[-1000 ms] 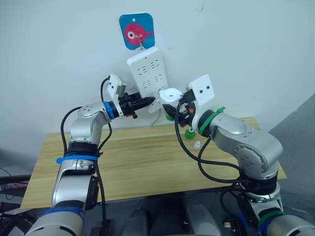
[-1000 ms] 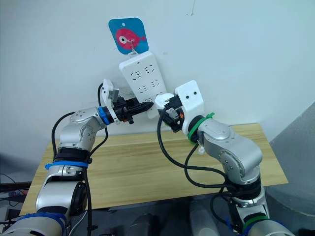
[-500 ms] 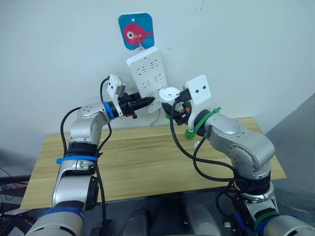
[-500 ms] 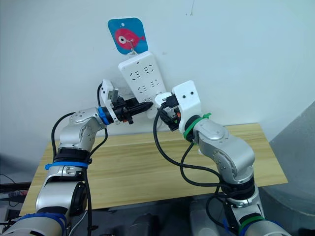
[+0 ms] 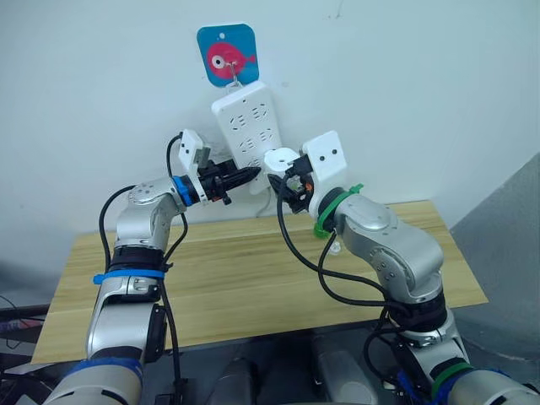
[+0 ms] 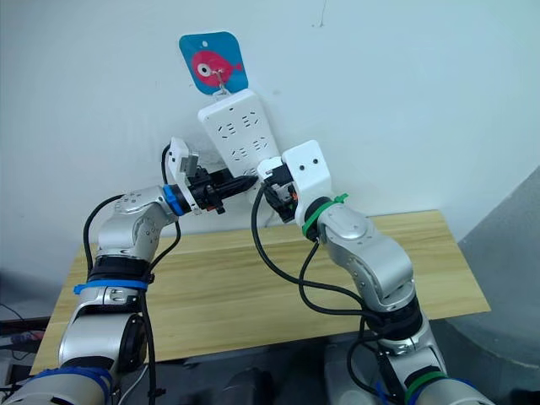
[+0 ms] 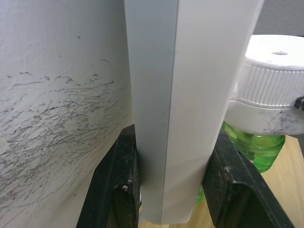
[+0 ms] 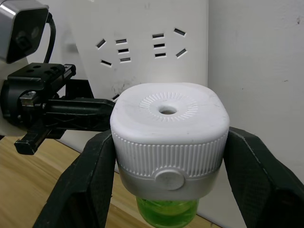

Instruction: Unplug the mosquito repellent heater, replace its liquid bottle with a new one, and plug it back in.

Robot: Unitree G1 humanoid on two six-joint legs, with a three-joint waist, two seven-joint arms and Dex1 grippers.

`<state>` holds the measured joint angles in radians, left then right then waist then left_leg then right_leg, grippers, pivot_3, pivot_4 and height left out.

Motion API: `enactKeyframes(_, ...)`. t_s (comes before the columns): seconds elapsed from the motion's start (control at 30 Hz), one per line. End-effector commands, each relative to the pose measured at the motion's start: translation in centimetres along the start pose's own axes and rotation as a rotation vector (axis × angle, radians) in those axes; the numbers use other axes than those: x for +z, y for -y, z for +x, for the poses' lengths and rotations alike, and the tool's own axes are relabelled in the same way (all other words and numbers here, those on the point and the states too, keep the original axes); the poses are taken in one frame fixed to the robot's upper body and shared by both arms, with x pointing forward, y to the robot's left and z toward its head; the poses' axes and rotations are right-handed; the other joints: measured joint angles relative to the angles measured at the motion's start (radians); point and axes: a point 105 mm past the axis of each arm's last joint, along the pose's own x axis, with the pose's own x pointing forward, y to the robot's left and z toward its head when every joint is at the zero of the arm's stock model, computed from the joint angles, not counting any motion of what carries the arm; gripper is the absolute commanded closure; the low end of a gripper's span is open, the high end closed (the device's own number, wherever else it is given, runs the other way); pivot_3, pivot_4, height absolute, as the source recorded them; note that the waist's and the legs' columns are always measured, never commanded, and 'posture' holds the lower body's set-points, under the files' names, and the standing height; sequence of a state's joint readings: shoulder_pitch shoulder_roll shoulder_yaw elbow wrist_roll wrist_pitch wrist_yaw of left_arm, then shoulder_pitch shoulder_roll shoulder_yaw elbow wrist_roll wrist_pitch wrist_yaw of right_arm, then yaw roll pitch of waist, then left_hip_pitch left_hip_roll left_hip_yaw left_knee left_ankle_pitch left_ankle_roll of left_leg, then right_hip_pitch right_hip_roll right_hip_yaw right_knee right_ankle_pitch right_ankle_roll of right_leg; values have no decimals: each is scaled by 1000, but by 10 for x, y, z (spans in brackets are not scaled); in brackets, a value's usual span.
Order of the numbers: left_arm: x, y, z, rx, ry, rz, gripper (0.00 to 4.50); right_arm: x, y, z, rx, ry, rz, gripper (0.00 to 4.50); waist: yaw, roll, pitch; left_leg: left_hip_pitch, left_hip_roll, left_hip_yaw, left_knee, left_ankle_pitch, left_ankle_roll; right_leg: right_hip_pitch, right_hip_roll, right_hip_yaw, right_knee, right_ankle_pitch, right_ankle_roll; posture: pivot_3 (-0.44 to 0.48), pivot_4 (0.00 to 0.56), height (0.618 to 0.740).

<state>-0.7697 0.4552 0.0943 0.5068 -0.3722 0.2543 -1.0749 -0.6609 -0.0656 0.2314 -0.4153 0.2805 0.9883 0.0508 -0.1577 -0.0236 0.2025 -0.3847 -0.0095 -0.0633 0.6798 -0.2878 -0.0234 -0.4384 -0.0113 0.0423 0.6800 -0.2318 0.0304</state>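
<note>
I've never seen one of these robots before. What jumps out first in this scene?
Both arms are raised to a white power strip hanging on the wall under a blue tag with a pink fish. The left gripper pinches the strip's lower edge. The right gripper holds the mosquito repellent heater, a white unit with a green bottle beneath, right by the strip's sockets.

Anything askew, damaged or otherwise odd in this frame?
The long white plastic power strip hangs tilted from its hook rather than plumb, with the left gripper clamped on its lower edge. The wall beside it is scuffed with dark marks. The small white rounded heater looks intact in the right gripper.
</note>
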Motion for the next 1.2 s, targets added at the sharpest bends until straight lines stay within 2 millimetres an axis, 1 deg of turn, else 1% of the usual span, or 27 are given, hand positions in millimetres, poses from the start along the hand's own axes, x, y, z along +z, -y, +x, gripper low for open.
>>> enactKeyframes(0.03, -1, 22, 12, -118, -1, 8, 3179, 10, 1, 10, -23, 47, -8, 1581, -6, 0, -1, 0, 0, 0, 0, 0, 0, 0, 0, 0, 0, 0, 0, -202, 159, 740)
enactKeyframes(0.2, -2, 24, 11, -128, -8, 4, 3179, 4, 5, 15, -14, 41, 28, 1581, -12, -1, -4, 2, 1, 0, 0, 0, 0, 1, 1, 0, 1, 0, 0, -200, 157, 740)
enactKeyframes(0.33, -3, 15, 7, -82, -14, 36, 3179, 4, 2, 7, 22, 41, 42, 1581, -12, 0, -7, 2, 1, 0, 0, 0, 0, 1, 1, 0, 1, 0, 0, -197, 156, 740)
enactKeyframes(0.37, -2, 13, 6, -70, -5, 44, 3179, 3, 2, 5, 20, 41, 44, 1231, -12, 0, -7, 2, 1, -1, 0, 0, 0, 1, 1, 0, 1, 0, 0, -197, 156, 740)
enactKeyframes(0.4, 0, 5, 4, -28, -1, 71, 3179, 3, 4, 1, 15, 39, 41, 857, -10, 0, -7, 2, 1, -1, 0, 0, 0, 1, 1, 0, 1, 0, 0, -197, 156, 740)
enactKeyframes(0.47, 3, -7, -1, 40, 7, 104, 2445, 1, 5, -6, 13, 30, 26, 203, -6, 0, -7, 1, 1, -2, 0, 0, 0, 1, 0, 0, 0, 0, 0, -197, 156, 740)
enactKeyframes(0.5, 3, -12, -5, 69, 5, 124, 2176, 0, 4, -10, 21, 20, 10, 0, -6, 0, -7, -1, 0, -2, 0, 0, 0, 1, 0, -1, -1, 0, 0, -200, 154, 740)
enactKeyframes(0.6, 3, -25, -21, 136, -10, 165, 1241, -5, 1, -25, 64, -9, -52, 0, -9, 0, -7, -6, 0, -1, 0, 0, 0, -4, -1, 0, -1, 0, 0, -200, 154, 740)
enactKeyframes(0.63, 3, -27, -24, 148, -13, 176, 855, -6, 1, -27, 72, -14, -61, 0, -10, 0, -7, -8, 0, -1, 0, 0, 0, -6, -1, 0, -1, 0, 0, -200, 154, 740)
enactKeyframes(0.7, 3, -31, -36, 184, -33, 219, 231, -10, 1, -36, 99, -31, -105, 0, -10, 0, -7, -9, 0, -1, 0, 0, 0, -7, -2, 0, -1, 0, 0, -193, 153, 740)
enactKeyframes(0.73, 2, -31, -42, 194, -41, 232, 16, -12, 0, -40, 114, -37, -126, 0, -11, 0, -7, -8, 0, -1, 0, 0, 0, -7, -2, 0, 0, 0, 0, -193, 153, 740)
enactKeyframes(0.77, 2, -31, -45, 200, -46, 241, 16, -14, 0, -42, 124, -41, -139, 0, -14, 0, -7, -8, 0, -1, 0, 0, 0, -7, -1, 0, 0, 0, 0, -193, 153, 740)
enactKeyframes(0.8, 1, -29, -51, 191, -54, 243, 16, -14, 0, -45, 138, -37, -155, 0, -16, 0, -7, -7, 0, -1, 0, 0, 0, -6, -1, 0, 0, 0, 0, -183, 154, 740)
enactKeyframes(0.9, 2, -11, -71, 147, -77, 251, 16, -15, 1, -55, 186, -24, -216, 0, -23, 0, -7, -7, 2, -1, -1, 0, 0, -7, 1, 0, 0, 0, 0, -164, 153, 740)
enactKeyframes(1.0, 1, 20, -92, 79, -118, 261, 16, -11, -2, -62, 245, 11, -242, 0, -21, 0, -7, -7, 2, -2, -2, 0, 0, -7, 0, 0, -1, 0, 0, -144, 152, 740)
enactKeyframes(1.07, 0, 41, -102, 54, -135, 242, 16, -8, -5, -65, 292, 38, -231, 0, -12, 0, -7, -8, 2, -2, -2, 0, 0, -7, 0, 0, -2, 0, 0, -119, 149, 740)
enactKeyframes(1.17, -2, 76, -107, -11, -143, 208, 0, -6, -13, -66, 358, 68, -199, 578, 8, -1, -7, -7, 1, -1, -1, 0, 0, -5, -1, 0, -2, 0, 0, -100, 144, 740)
enactKeyframes(1.2, -1, 87, -106, -33, -136, 199, 0, -6, -16, -65, 377, 73, -195, 932, 18, -1, -7, -5, 1, -1, -1, 0, 0, -4, -1, 0, -2, 0, 0, -96, 144, 740)
